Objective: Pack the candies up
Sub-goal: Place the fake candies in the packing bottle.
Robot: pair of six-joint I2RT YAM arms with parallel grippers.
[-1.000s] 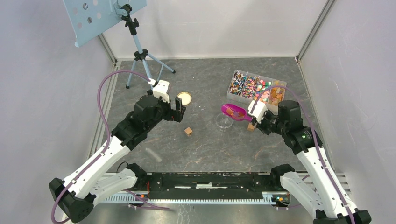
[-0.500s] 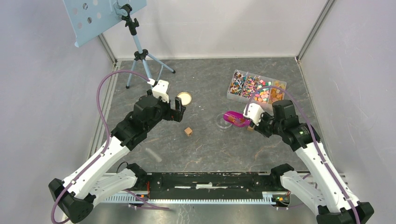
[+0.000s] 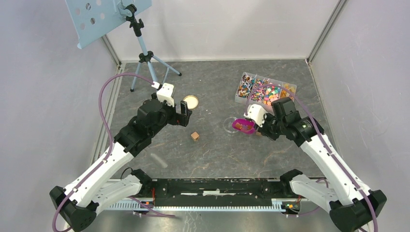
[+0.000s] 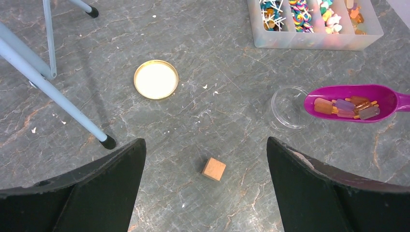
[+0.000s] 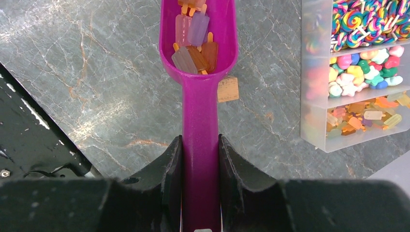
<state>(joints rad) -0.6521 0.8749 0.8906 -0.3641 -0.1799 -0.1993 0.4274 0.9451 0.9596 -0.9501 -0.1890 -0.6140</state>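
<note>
Holding the scoop (image 5: 199, 106) tight in my right gripper (image 5: 199, 145), I should tip the candies (image 5: 196, 43) slowly over the clear dish (image 4: 288, 107). My left gripper (image 4: 205, 145) has its fingers wide apart.

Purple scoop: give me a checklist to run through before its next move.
1. Grip: right gripper shut on the scoop handle: ok.
2. Load: candies lying in the scoop bowl: ok.
3. Target: clear dish uncovered and empty: ok.
4. Aim: scoop mouth centred over the dish: not ok, it reaches only the rim.
5. Clearance: left gripper open, away from the dish: ok.
</note>
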